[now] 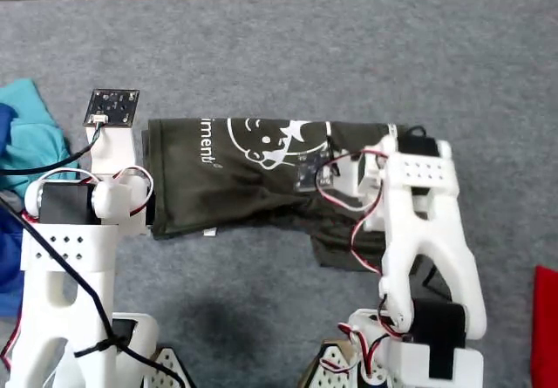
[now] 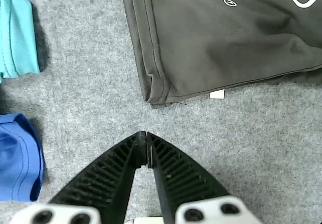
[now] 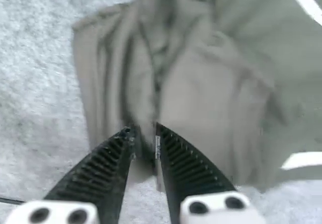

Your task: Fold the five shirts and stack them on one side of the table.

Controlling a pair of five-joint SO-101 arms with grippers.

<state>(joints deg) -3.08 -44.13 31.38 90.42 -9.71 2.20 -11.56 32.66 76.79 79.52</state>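
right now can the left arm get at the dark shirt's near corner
Probably yes. The left gripper hangs shut over bare table just short of the dark shirt corner, with nothing between them. It would need to open first.

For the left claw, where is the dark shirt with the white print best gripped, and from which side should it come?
Grip the dark shirt at its folded corner, nearest the left claw. There the hems lie stacked as a thick edge. Probably come low from the bare table side, one finger sliding under the layers.
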